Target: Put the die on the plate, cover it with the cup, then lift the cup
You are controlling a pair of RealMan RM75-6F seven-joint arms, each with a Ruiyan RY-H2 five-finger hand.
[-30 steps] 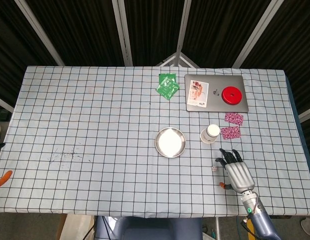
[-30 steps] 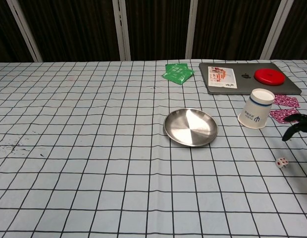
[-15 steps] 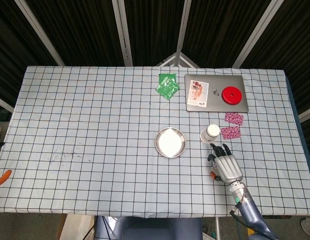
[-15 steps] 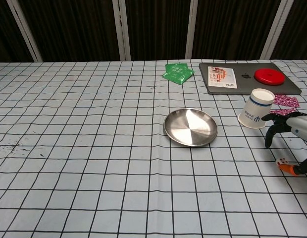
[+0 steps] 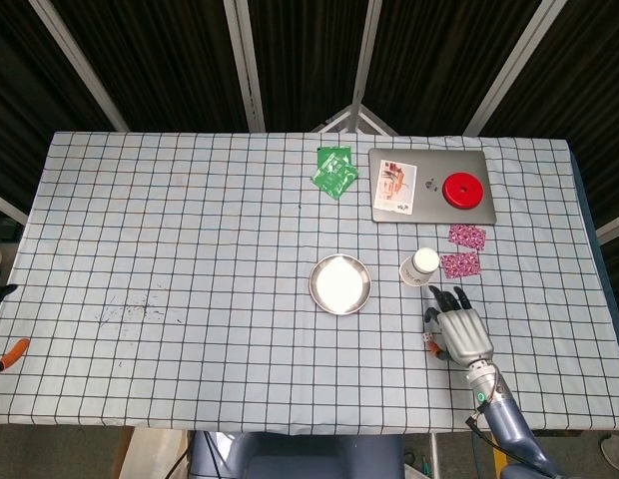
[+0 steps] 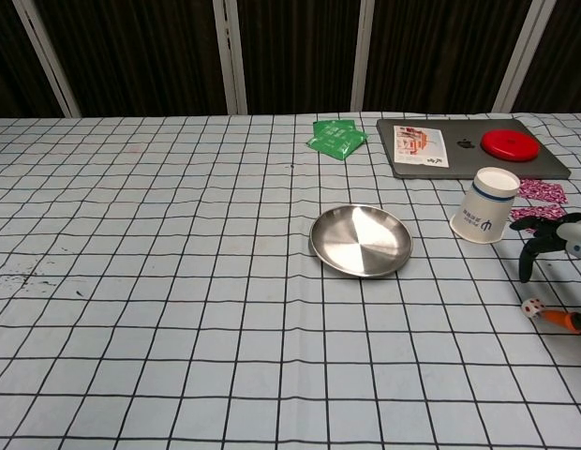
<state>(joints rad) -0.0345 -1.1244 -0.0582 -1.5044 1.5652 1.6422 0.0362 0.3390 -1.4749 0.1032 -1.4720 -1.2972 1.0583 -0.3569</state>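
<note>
Raised at the far left edge of the desk (image 5: 190,249) in the head view is the left hand with its orange-tipped thumb (image 5: 8,353), partly cut off by the frame; faint dark scuffs (image 5: 130,311) mark the checked cloth nearby; near the middle of the desk sits the steel plate (image 6: 361,240), round, shallow and with nothing on it; behind it, toward the far edge, lie green packets (image 6: 335,138); to their right rests a grey laptop (image 6: 469,146), lid shut, with a printed card (image 6: 416,146) on its left part and a red disc (image 6: 509,142) on its right; the paper cup (image 6: 484,217) stands mouth-down just right of the plate, apart from it, white with a blue band; pink patterned packets (image 6: 538,201) lie beside the cup on its right; the die (image 6: 531,307), white with red pips, rests on the cloth in front of the cup and well apart from the plate; the right hand (image 5: 457,327) hovers over it from the near right, palm down, its dark fingers (image 6: 530,251) curved downward and spread apart above the die, an orange-tipped thumb just beside the die on its right; the hand holds nothing, and whether the thumb touches the die I cannot tell; the left hand shows only in the head view.
</note>
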